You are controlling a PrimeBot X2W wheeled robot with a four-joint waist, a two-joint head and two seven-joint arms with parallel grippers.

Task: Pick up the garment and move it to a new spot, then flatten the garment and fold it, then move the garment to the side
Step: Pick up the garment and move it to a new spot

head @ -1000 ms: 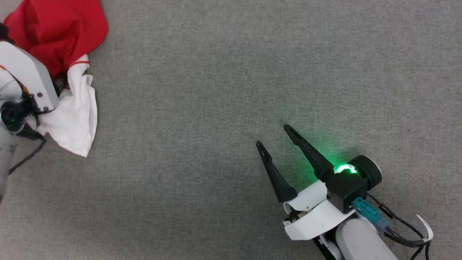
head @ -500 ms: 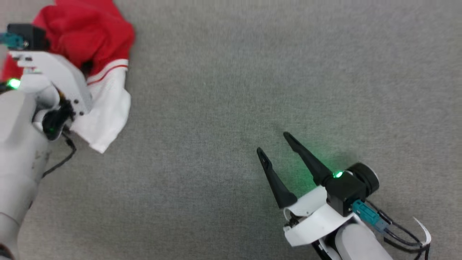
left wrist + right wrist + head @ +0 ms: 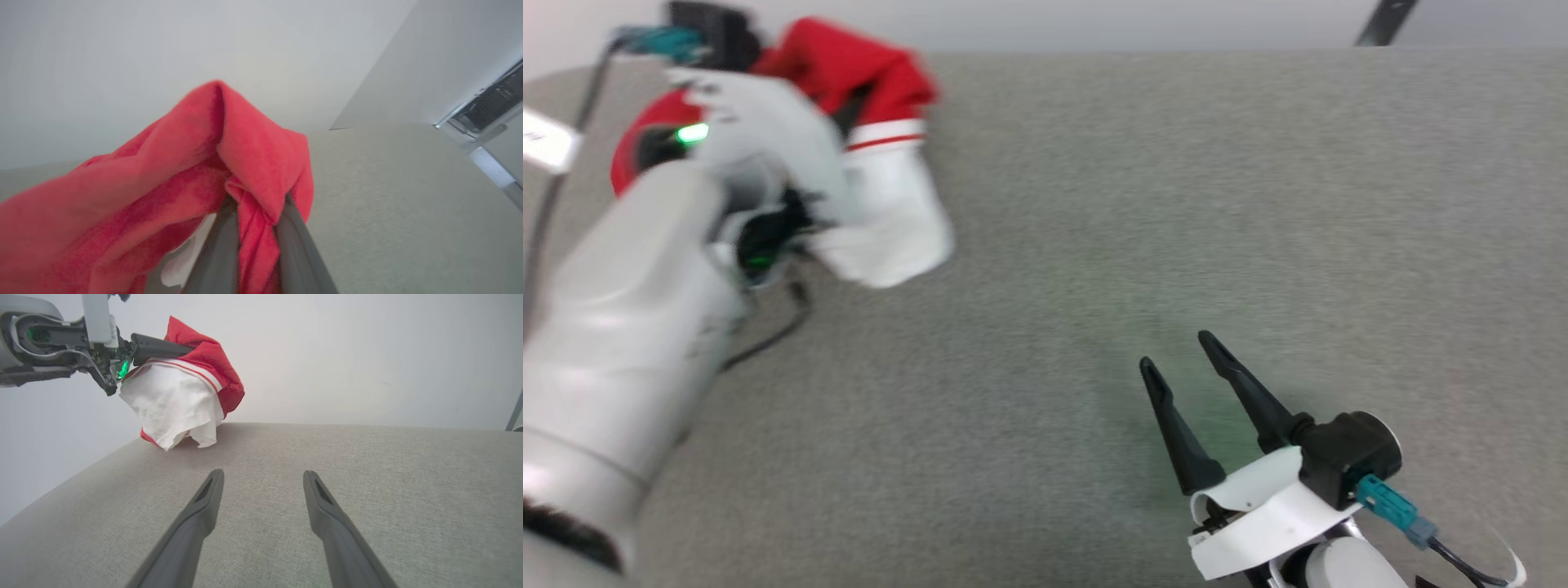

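Observation:
The garment [image 3: 882, 220] is a bunched red jersey with a white sleeve and striped trim, hanging at the upper left of the head view. My left gripper [image 3: 256, 206] is shut on a fold of its red cloth [image 3: 245, 139], which hides the fingertips. In the right wrist view the garment [image 3: 175, 396] hangs from the left gripper's dark fingers [image 3: 161, 347], its lowest folds touching or just above the table's far left corner. My right gripper [image 3: 1176, 355] stands open over the table at the lower right, nothing between its fingers [image 3: 204, 502].
The grey fabric-covered table [image 3: 1135, 204] stretches across the view; its far edge runs along the top, against a pale wall. A dark rod [image 3: 1384, 20] leans at the top right. A metal frame [image 3: 482, 122] shows beyond the table.
My left gripper has shut on the garment and raised it, carrying it rightward off the surface. The head camera has tilted up. The right gripper has stayed open and risen a little.

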